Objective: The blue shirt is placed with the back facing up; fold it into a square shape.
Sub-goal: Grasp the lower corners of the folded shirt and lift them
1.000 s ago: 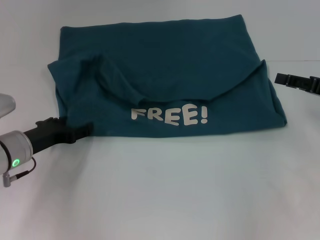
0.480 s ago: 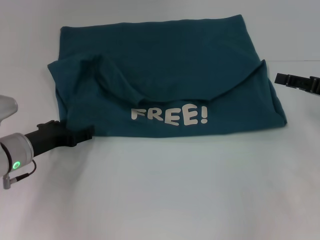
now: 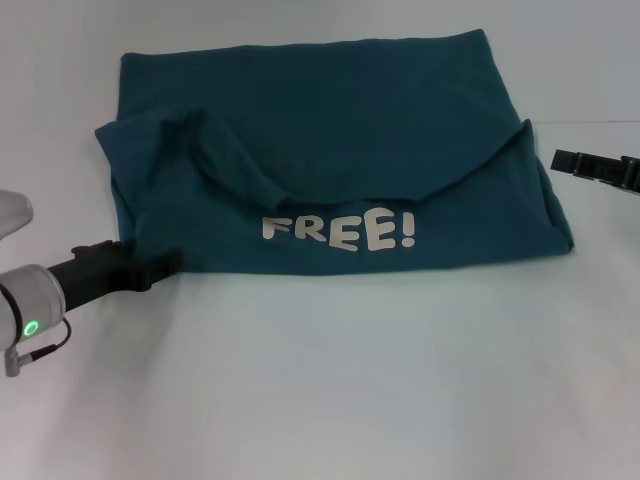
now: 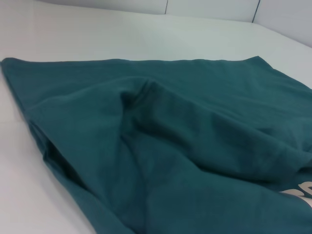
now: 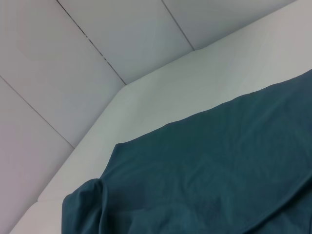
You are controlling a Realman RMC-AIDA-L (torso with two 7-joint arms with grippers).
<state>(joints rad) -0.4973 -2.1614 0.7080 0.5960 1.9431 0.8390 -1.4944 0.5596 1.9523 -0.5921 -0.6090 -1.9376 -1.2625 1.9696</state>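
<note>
Left tool (image 3: 165,264) at blue shirt (image 3: 330,150) near-left corner; lettering faces robot.

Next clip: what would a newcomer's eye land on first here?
The large dark teal-blue cloth T-shirt, partly folded on the white table, with white "FREE!" lettering along its near edge. Then the left gripper at the shirt's near-left corner, and the right gripper just off its right edge.

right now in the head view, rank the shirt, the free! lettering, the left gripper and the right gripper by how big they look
1. The blue shirt, by far the largest.
2. The FREE! lettering.
3. The left gripper and the right gripper: both look small, the right is cut by the frame edge, so I won't rank them.
</note>
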